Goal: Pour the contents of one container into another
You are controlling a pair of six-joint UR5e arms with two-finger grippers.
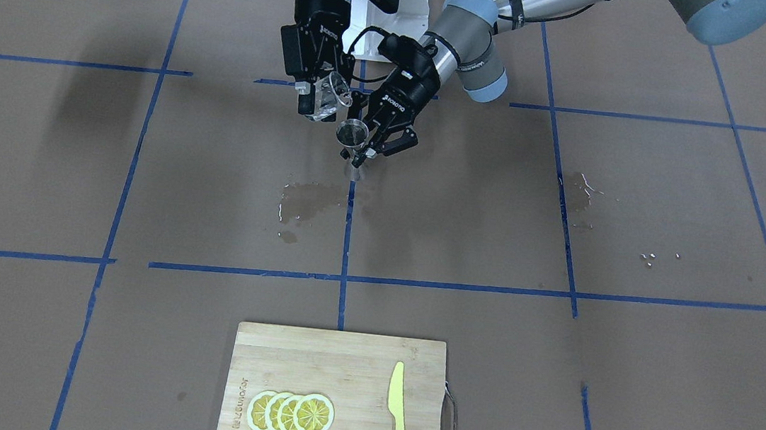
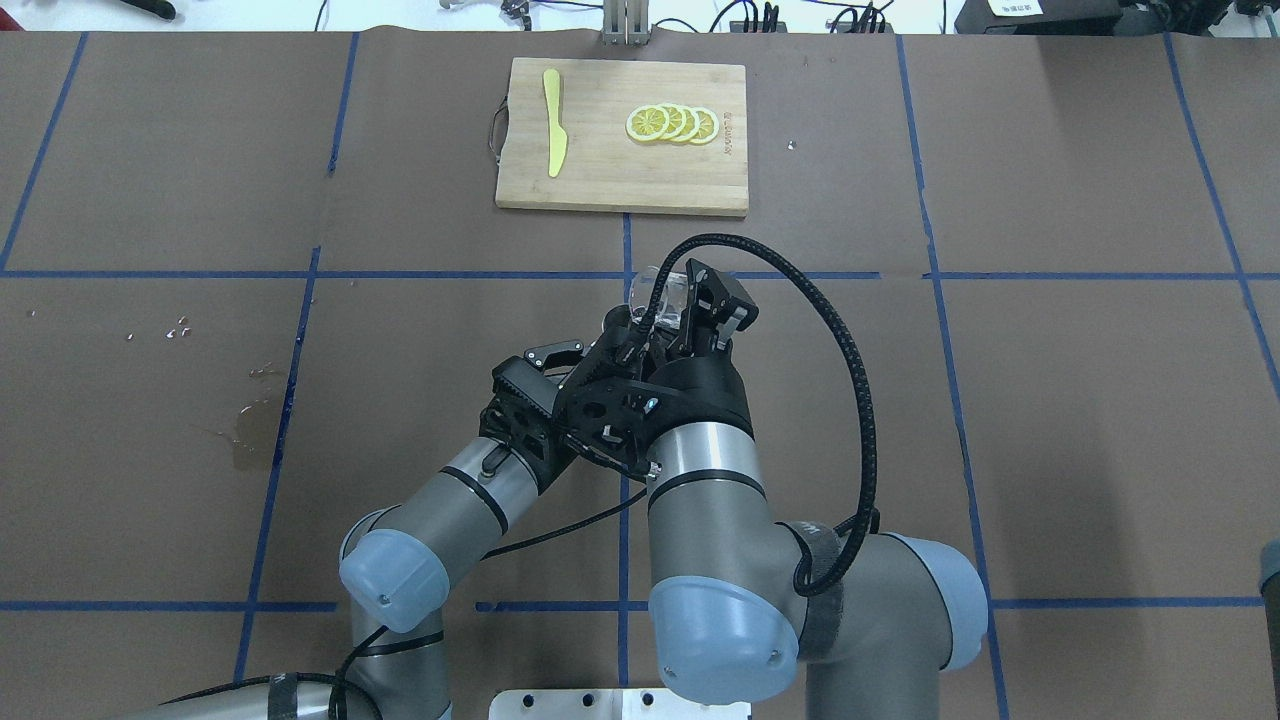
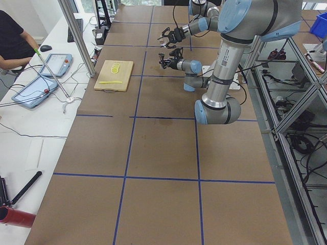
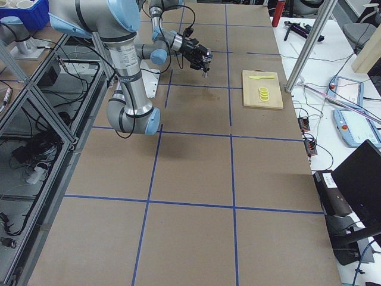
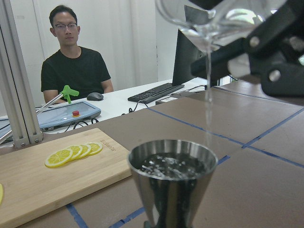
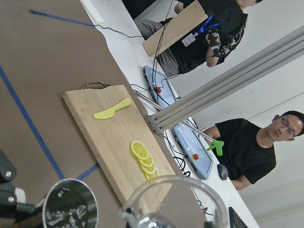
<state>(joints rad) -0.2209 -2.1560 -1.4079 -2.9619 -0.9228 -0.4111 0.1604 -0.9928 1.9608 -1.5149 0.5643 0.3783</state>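
A clear glass tumbler is tilted in the air with my right gripper shut on it. Just below its lip is the silver jigger, held upright off the table with my left gripper shut on its waist. In the left wrist view a thin stream of water falls from the tumbler into the jigger, which holds rippling liquid. The right wrist view shows the tumbler's rim beside the jigger's mouth. In the overhead view only the tumbler shows; the arms hide the jigger.
A dark wet patch lies on the brown table under the grippers, and more droplets lie to the side. At the far edge is a wooden cutting board with lemon slices and a yellow knife. Operators sit beyond it.
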